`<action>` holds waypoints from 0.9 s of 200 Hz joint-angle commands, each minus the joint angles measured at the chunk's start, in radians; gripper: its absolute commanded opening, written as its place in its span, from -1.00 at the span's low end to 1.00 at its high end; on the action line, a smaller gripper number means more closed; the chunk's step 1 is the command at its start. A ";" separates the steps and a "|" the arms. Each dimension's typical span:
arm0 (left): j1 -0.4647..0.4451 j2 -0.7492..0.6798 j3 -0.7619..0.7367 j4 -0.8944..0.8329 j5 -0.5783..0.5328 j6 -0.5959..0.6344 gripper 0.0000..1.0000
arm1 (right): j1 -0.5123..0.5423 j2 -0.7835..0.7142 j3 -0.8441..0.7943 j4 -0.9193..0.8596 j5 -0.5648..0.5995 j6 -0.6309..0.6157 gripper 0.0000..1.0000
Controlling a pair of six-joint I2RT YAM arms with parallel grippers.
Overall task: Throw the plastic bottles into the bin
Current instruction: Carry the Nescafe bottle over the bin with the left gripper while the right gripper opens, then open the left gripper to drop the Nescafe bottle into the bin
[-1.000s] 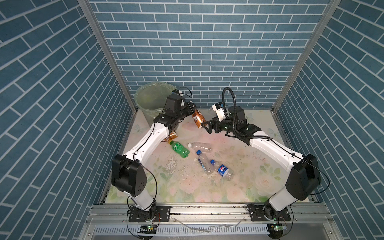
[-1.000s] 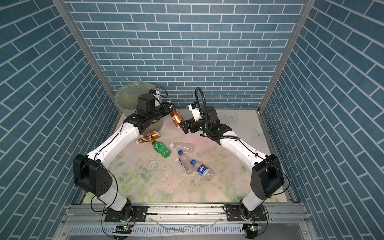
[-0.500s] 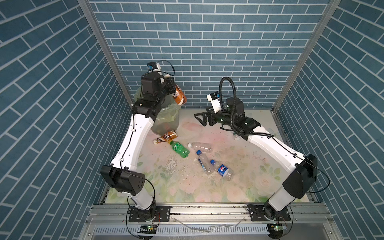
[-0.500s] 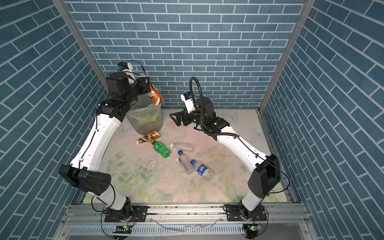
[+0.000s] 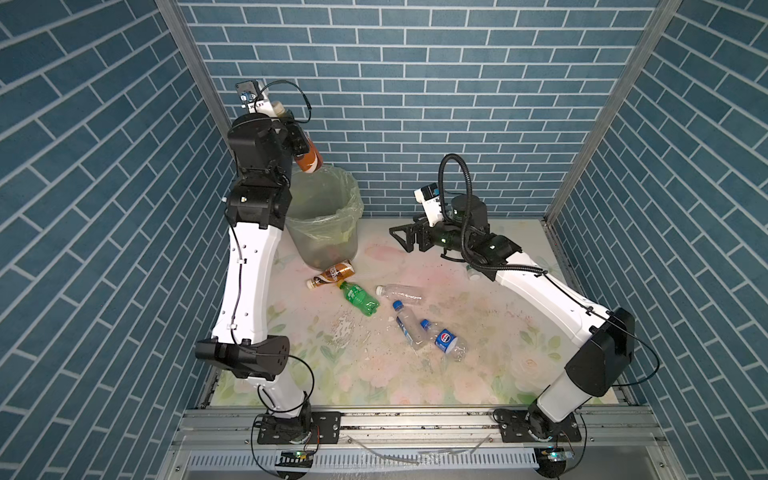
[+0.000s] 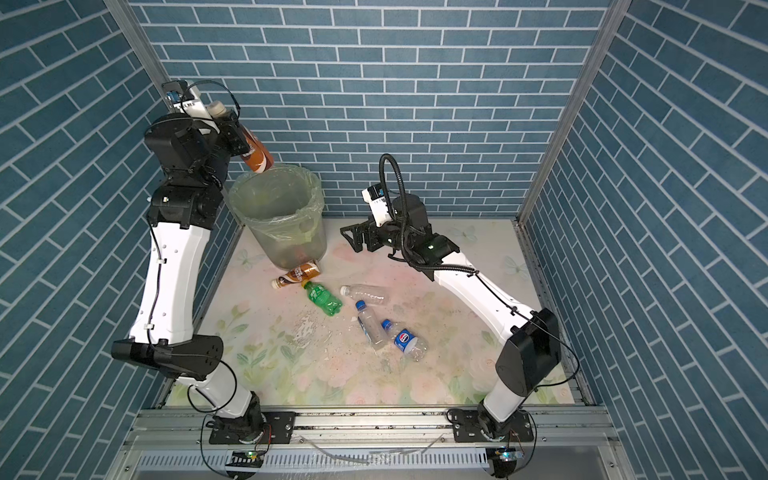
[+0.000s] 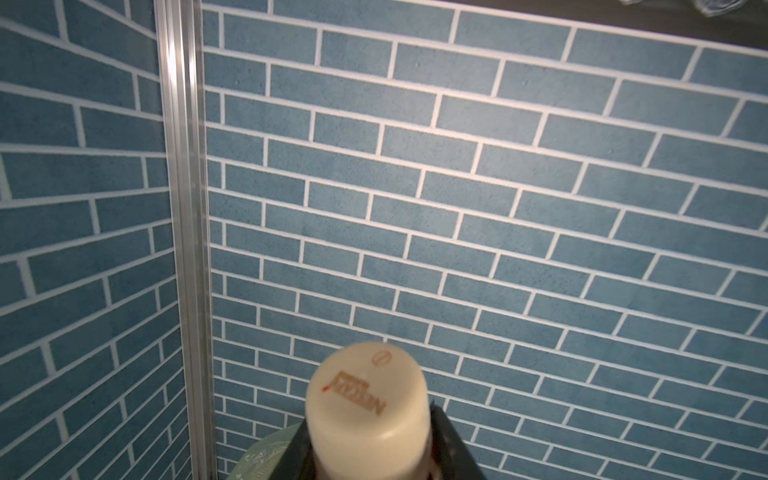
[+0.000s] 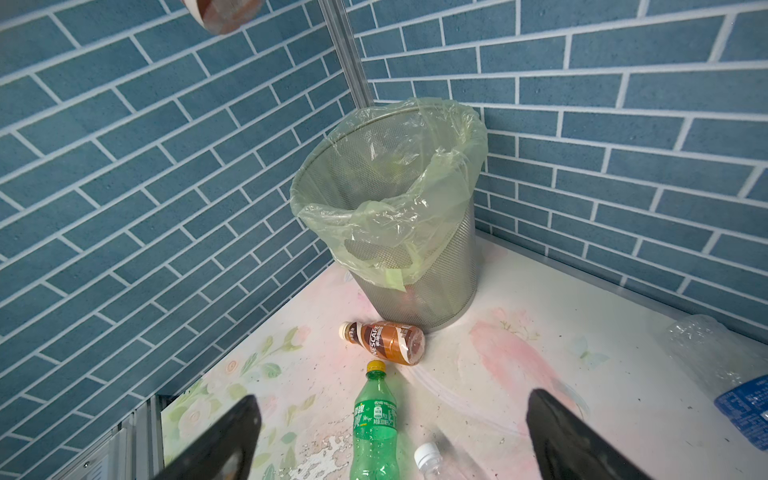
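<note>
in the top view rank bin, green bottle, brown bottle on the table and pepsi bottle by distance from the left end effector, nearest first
1. bin, back left corner, just below the left end effector
2. brown bottle on the table, at the bin's front foot
3. green bottle, just beyond it toward mid-table
4. pepsi bottle, centre right, farthest

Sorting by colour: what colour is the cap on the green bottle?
Yellow cap, clearest in the right wrist view.

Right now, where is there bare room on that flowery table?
Bare: the front strip along the metal rail, and between the green-bagged mesh bin and the open right end effector. Crowded: the middle, strewn with plastic bottles.
</note>
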 commanded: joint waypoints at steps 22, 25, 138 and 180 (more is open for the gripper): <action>0.090 0.304 0.185 -0.314 0.120 -0.109 0.47 | 0.005 0.018 0.002 0.007 -0.010 -0.013 0.99; 0.092 0.316 0.212 -0.336 0.132 -0.114 0.55 | 0.005 0.016 0.001 0.008 -0.009 -0.013 0.99; -0.058 -0.010 -0.232 -0.127 0.256 -0.191 0.99 | -0.003 0.008 -0.052 0.014 0.014 -0.024 0.99; -0.118 -0.097 -0.436 -0.043 0.288 -0.263 0.99 | -0.031 -0.050 -0.129 0.014 0.041 -0.018 0.98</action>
